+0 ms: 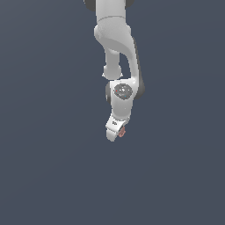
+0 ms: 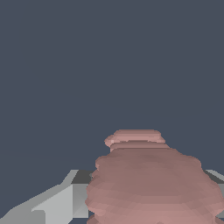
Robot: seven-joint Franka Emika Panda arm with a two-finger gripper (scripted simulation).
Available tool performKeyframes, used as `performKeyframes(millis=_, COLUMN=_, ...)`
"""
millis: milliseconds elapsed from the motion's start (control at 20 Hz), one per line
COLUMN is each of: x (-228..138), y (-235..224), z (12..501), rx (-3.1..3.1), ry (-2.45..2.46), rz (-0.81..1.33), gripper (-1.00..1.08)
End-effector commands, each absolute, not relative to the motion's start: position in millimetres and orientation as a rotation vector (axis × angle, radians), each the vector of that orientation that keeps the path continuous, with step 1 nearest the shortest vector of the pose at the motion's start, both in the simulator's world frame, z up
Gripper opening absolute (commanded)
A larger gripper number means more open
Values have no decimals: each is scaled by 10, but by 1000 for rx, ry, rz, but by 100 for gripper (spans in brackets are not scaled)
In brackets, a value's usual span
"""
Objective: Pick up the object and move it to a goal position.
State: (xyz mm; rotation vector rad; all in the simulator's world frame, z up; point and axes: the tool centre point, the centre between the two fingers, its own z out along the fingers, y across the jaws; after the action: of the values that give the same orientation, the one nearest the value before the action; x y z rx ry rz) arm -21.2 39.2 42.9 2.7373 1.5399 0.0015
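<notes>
The object is a small lumpy salmon-pink blob at the tip of my white gripper, near the middle of the exterior view. My gripper is shut on it, and only a sliver of it shows beside the fingers there. In the wrist view the object looms large and ridged, sitting between the grey fingers, which hug it from both sides. The far finger is mostly hidden behind the blob.
The white arm reaches down from the upper edge of the exterior view. Around it is only a plain dark blue-grey surface.
</notes>
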Motion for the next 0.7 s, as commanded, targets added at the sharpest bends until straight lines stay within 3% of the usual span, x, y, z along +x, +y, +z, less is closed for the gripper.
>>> performKeyframes(millis=0, x=-217, y=396, z=420, rx=2738, ry=1541, rz=0, gripper=-100)
performKeyframes(millis=650, x=-263, y=111, z=559, rx=2737, ry=1539, rz=1, gripper=-100)
